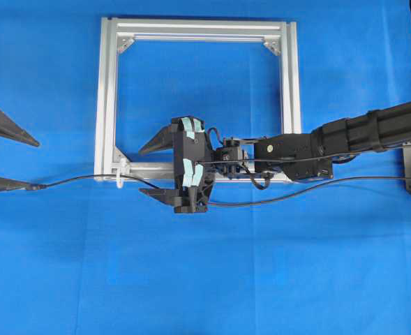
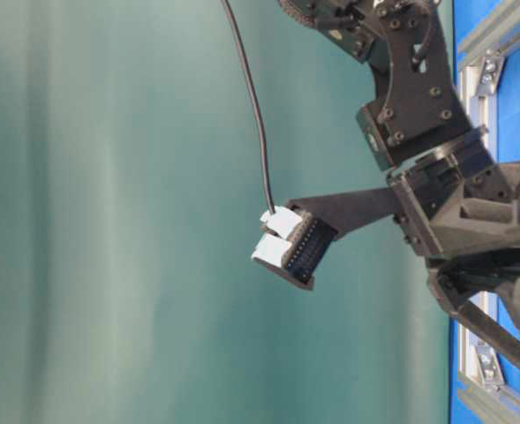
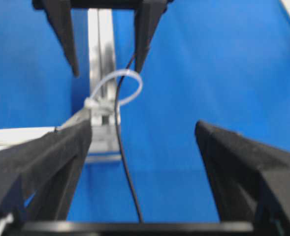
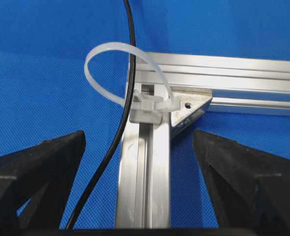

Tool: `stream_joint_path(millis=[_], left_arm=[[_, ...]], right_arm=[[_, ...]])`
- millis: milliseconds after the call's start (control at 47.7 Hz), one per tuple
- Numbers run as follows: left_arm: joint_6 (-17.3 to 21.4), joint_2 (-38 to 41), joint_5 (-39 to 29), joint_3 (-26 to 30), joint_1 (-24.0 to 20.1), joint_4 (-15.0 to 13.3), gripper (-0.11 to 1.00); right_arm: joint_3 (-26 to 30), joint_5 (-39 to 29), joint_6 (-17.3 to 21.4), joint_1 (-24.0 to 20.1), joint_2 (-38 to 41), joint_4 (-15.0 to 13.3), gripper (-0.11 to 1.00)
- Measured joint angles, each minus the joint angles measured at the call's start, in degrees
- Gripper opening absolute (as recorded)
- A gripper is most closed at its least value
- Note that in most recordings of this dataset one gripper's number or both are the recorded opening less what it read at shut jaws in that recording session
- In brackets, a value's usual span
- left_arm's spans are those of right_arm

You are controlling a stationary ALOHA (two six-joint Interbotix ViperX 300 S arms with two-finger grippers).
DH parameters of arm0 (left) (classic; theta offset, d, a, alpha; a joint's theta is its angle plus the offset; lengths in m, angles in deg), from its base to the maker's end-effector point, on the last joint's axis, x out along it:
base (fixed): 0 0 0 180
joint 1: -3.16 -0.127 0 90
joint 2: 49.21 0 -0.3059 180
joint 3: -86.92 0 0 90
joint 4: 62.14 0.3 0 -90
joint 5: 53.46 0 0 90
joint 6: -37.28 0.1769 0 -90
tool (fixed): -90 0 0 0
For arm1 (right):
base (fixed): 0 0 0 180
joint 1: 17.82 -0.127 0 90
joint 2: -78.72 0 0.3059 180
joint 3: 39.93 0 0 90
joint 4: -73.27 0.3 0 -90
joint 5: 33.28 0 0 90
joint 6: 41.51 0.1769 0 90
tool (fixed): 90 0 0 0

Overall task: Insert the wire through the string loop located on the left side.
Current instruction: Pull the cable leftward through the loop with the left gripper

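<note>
The thin black wire [image 1: 72,179] runs from its plug [image 1: 35,186] rightward through the white string loop [image 1: 121,179] at the frame's lower left corner. It then passes under my right gripper [image 1: 142,170]. My left gripper [image 1: 32,165] stands open at the far left, its lower fingertip beside the plug. In the left wrist view the wire [image 3: 125,167] lies loose between the wide jaws of my left gripper [image 3: 144,128] and threads the loop [image 3: 130,83]. My right gripper [image 4: 139,137] is open astride the frame rail, with the wire [image 4: 108,162] passing through the loop [image 4: 110,54].
The silver aluminium frame [image 1: 107,91] lies on the blue cloth with triangular corner brackets [image 4: 186,105]. My right arm [image 1: 372,129] reaches in across the frame's lower rail. The wire trails off toward the right edge [image 1: 372,180].
</note>
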Motion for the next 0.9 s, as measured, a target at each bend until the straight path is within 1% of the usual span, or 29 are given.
stream_joint_path(millis=[210,356,629,901], left_arm=[[0.0,-0.09,0.0,0.0,0.0,0.0,0.78],[0.18,-0.35,0.0,0.0,0.0,0.0,0.77],[0.44,-0.44,0.26,0.0,-0.44,-0.09,0.77],[0.7,-0.88,1.76,0.0,-0.44,0.18,0.77]], right_arm=[[0.0,0.0,0.0,0.0,-0.26,0.09,0.96],[0.0,-0.44,0.0,0.0,-3.69,0.0,0.96],[-0.18,-5.8,-0.18,0.44,-10.99,0.0,0.96],[-0.18,-8.7,-0.18,0.53,-14.5,0.0,0.96]])
